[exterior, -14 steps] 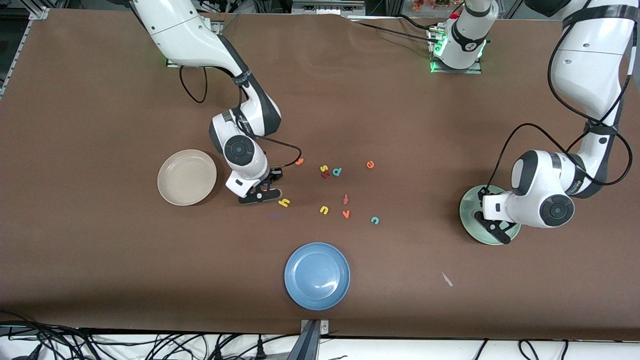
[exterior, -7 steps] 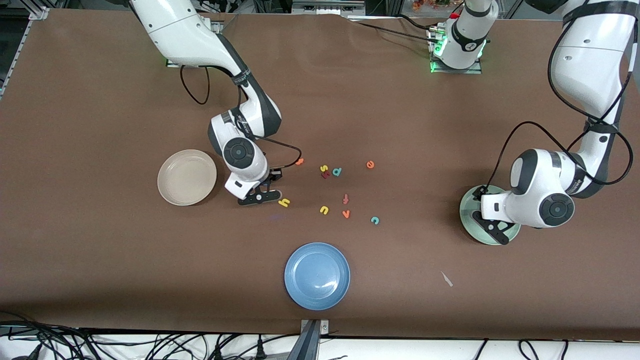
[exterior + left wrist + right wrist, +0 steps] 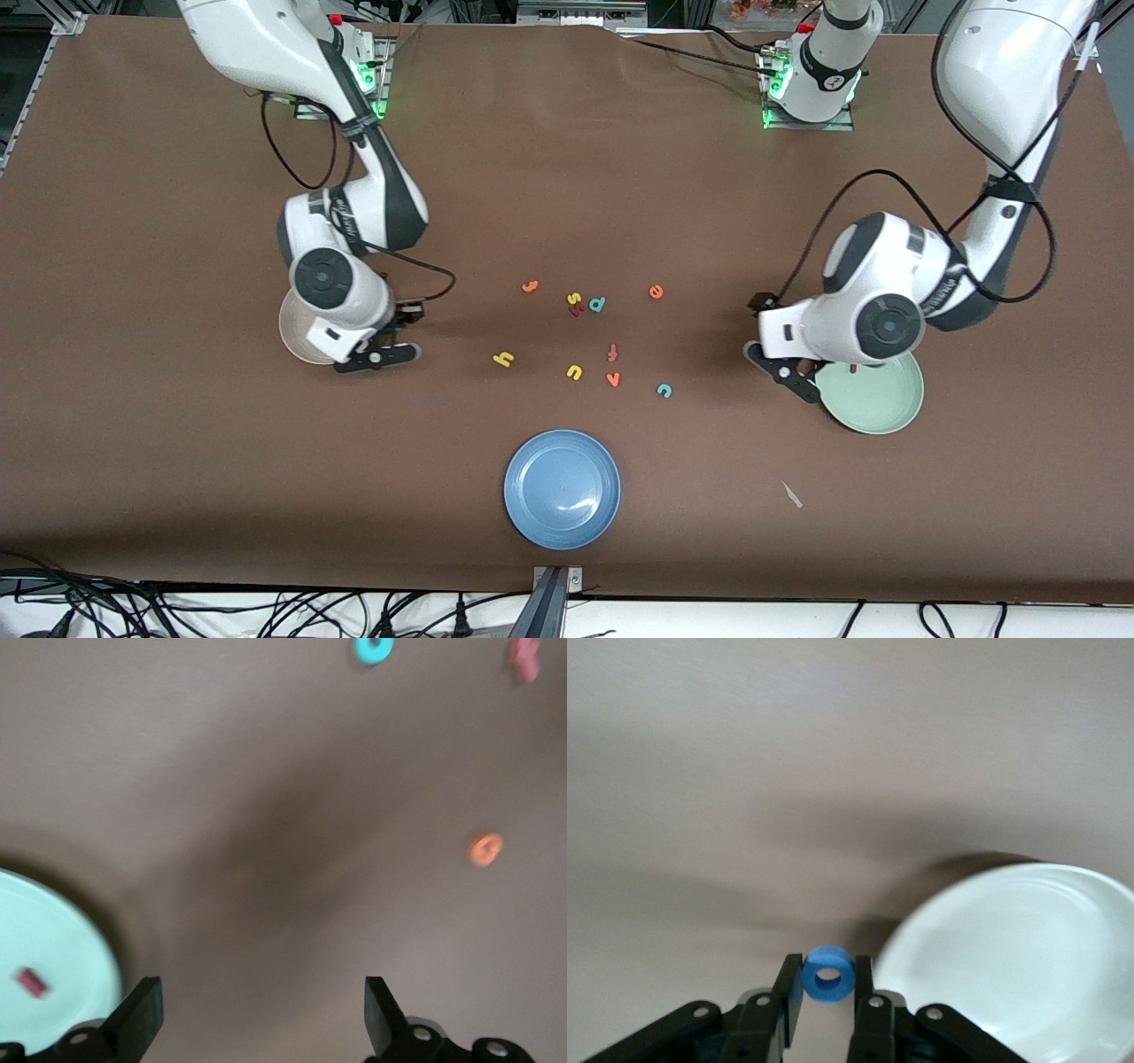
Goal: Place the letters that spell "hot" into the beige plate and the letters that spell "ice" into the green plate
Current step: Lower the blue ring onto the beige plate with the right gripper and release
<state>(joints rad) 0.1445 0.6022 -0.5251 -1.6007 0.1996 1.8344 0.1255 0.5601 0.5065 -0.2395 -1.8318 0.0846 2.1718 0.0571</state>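
Mint-green plate (image 3: 873, 403) holds the dark red "i" (image 3: 32, 981); the beige plate (image 3: 297, 330) shows nothing in it.
The right gripper (image 3: 828, 990), at the beige plate's edge, pinches the blue "o" (image 3: 828, 974). The left gripper (image 3: 784, 368), fingers spread wide, hangs beside the green plate's rim.
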